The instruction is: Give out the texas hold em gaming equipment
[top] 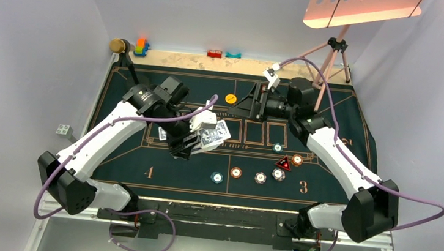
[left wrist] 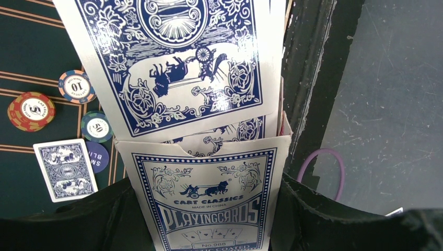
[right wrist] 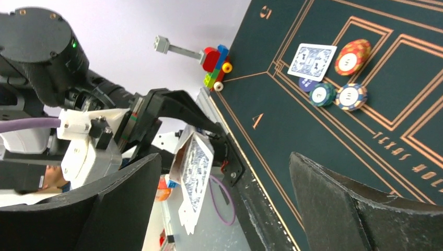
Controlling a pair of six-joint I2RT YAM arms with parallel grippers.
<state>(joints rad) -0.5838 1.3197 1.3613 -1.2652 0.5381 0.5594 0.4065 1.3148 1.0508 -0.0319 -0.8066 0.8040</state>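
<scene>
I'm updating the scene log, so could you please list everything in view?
Dark green felt mat: one, copper-lined, mid-scene.
Blue-and-white cardboard playing-card box: one, flap open, in left gripper.
Blue-backed playing card: one, face down, left of centre.
Round poker chips: nine; centre-right two teal, two orange, two white-brown; by the card red-yellow, blue-orange, teal.
Dark blue disc: one, against that card.
Red triangular marker: one, among the right chips.
Yellow round button: one, mat's far middle.
Colourful toy blocks: three clusters, far edge.
Pink panel on tripod: one, far right.
Left gripper: black, shut on the box.
Right gripper: black, open, over the far mat.
</scene>
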